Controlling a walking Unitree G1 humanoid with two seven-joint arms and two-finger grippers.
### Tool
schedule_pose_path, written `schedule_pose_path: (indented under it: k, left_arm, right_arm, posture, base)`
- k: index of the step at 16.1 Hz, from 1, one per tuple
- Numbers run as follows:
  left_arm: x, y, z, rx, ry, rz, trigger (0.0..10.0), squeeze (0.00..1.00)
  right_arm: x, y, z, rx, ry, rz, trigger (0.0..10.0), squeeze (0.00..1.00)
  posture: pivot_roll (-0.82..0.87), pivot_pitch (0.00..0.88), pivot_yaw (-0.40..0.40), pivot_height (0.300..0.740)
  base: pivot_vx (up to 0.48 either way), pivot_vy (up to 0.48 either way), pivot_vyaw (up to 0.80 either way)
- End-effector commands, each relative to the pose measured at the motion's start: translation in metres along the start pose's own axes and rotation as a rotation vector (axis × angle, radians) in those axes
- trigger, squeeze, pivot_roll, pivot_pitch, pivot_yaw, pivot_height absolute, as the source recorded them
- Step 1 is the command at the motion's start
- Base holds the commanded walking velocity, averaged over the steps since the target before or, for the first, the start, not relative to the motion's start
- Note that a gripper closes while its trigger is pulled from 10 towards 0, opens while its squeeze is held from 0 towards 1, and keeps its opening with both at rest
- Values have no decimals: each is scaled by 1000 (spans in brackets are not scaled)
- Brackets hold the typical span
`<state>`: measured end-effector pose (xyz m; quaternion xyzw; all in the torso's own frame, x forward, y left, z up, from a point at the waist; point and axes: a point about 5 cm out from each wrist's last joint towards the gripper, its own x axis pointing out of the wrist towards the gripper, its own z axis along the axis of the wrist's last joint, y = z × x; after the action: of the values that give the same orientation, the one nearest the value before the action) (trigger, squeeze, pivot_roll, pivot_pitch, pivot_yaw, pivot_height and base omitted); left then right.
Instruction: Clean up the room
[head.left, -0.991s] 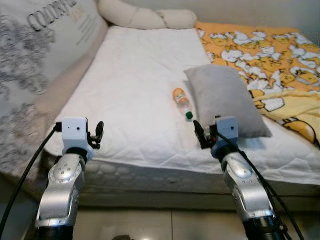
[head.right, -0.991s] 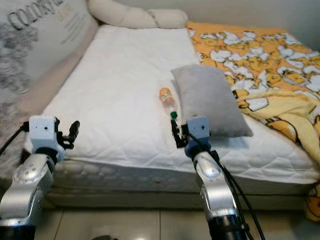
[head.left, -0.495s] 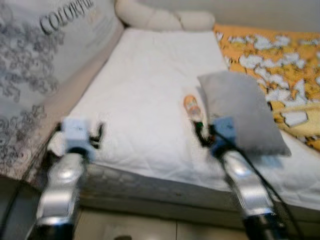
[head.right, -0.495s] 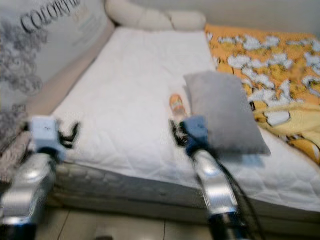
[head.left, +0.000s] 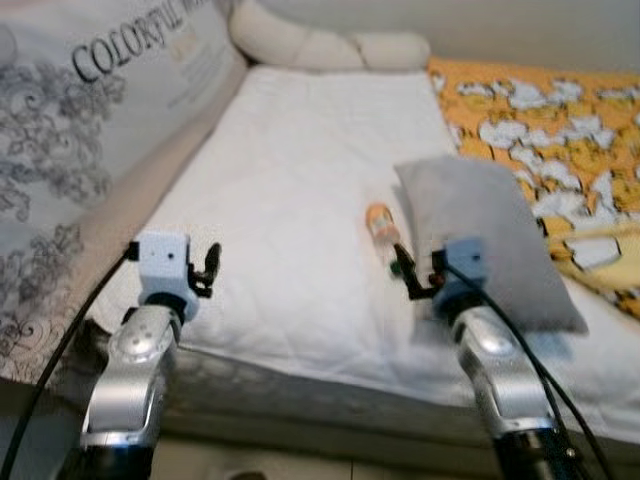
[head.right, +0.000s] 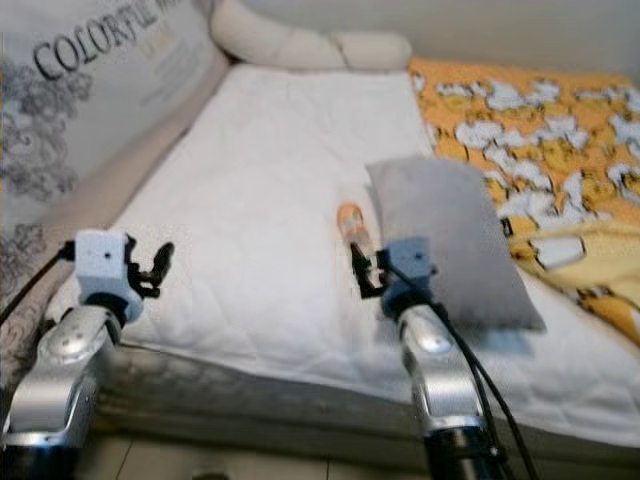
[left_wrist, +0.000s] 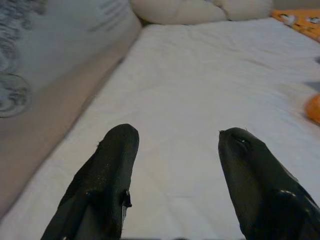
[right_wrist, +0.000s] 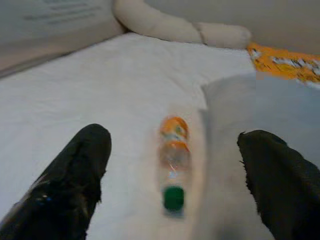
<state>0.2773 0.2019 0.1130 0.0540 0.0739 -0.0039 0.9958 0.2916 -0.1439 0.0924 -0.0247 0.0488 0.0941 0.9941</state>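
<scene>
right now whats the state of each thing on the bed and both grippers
plastic bottle: lying on its side on the mattress, green cap on, beside the grey pillow
grey pillow: lying flat
yellow blanket: rumpled
white mattress: bare, no sheet
right gripper: open, aimed at the bottle, not touching
left gripper: open, holding nothing

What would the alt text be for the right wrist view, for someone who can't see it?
A plastic bottle with an orange label and green cap lies on a white mattress, centred between the right gripper's two open black fingers. A grey pillow lies right beside the bottle, and a cream cushion sits at the far end.
</scene>
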Motion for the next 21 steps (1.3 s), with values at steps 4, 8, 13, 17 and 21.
schedule_pose_path:
  k: [4, 8, 13, 17, 21]
  left_arm:
    - [-1, 8, 2, 16, -6, 21, 10000, 431]
    - [-1, 7, 2, 18, -3, 19, 10000, 431]
    - [-1, 7, 1, 17, 0, 17, 10000, 427]
    - [-1, 7, 1, 18, 4, 16, 10000, 427]
    - [-1, -4, -4, 61, 27, -98, 10000, 380]
  right_arm:
    - [3, 11, 4, 10, -16, 31, 10000, 1000]
    - [3, 10, 3, 0, -4, 23, 10000, 1000]
    - [3, 10, 2, -3, 2, 23, 10000, 1000]
    - [4, 10, 2, -5, 9, 22, 10000, 1000]
    - [12, -3, -4, -52, 106, -43, 10000, 1000]
  posture:
    - [109, 0, -4, 740]
    - [109, 0, -4, 740]
    - [109, 0, -5, 740]
    - [112, 0, -7, 740]
    - [122, 0, -7, 740]
  base:
    - [313, 0, 400]
    - [312, 0, 0]
    - [307, 0, 0]
    - [303, 0, 0]
    - [74, 0, 0]
